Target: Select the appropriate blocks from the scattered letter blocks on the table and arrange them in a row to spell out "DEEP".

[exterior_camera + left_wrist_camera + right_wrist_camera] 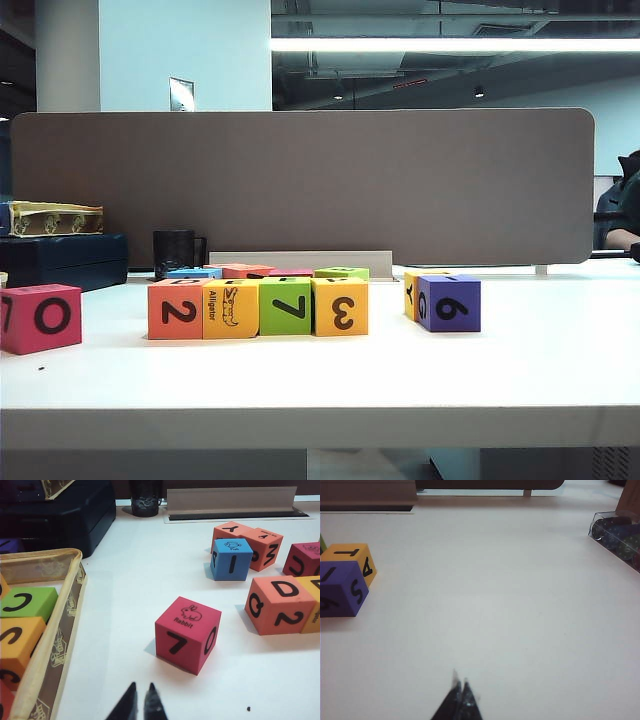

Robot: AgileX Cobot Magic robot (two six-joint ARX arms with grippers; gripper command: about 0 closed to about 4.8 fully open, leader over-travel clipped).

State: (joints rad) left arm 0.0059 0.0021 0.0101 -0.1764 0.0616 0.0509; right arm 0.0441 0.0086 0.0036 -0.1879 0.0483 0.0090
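Four blocks stand side by side in a row on the white table [500,370]: orange with 2 [177,309], yellow with Alligator [231,309], lime green with 7 [285,306], yellow-orange with 3 [340,306]. The orange block [277,605] shows D on top in the left wrist view. Neither gripper appears in the exterior view. My left gripper [141,687] is nearly shut and holds nothing, hovering short of the pink Rabbit cube [188,634]. My right gripper [460,682] is shut and empty over bare table, far from the purple cube [340,587].
The pink 0 cube [40,318] sits far left. The purple 6 cube [449,303] and a yellow cube [410,292] stand right of the row. Loose cubes [245,270] and a black mug [175,250] are behind. A beige-rimmed case [50,645] holds more cubes; a clear box [617,535] lies right.
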